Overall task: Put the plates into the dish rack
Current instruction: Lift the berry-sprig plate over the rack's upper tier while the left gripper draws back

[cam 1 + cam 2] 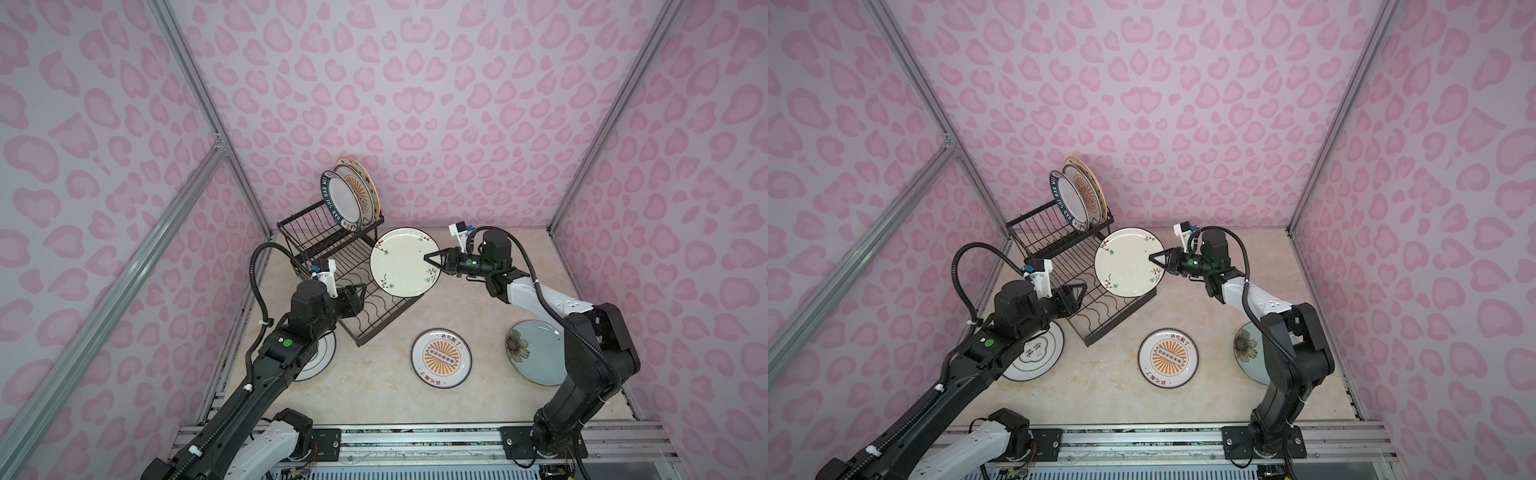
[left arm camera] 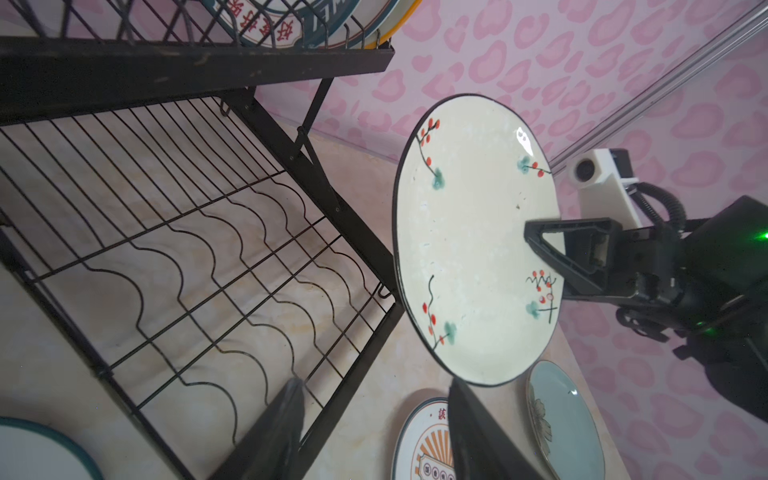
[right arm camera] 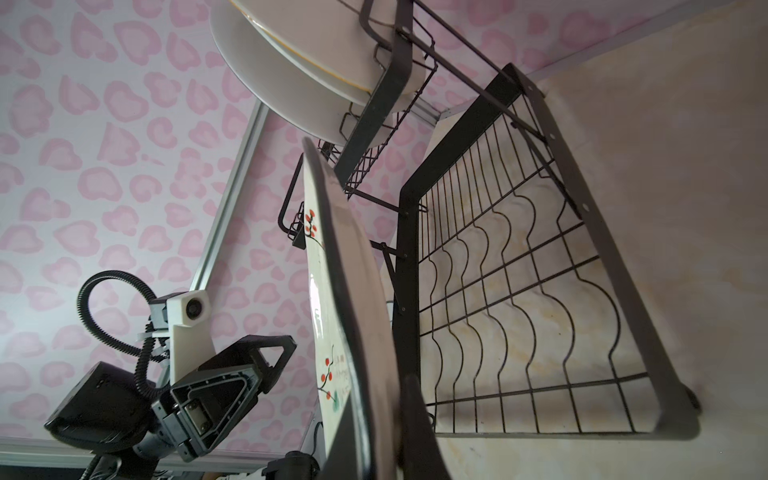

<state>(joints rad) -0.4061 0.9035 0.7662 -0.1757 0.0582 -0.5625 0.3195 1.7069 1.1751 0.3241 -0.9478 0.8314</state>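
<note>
My right pincer (image 1: 430,259) clamps the floral plate (image 1: 399,266) on edge, ready for slotting, at three o'clock of the dish rack (image 1: 388,322); its bottom perhaps touches the frame. My left pincer (image 1: 360,291) gapes empty.

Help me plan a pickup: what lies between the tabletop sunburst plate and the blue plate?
Only bare tabletop, seen in both top views, between sunburst plate and blue plate.

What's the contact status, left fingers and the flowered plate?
Apart. Right wrist view shows pink wall between the open left fingers and the flowered plate.
</note>
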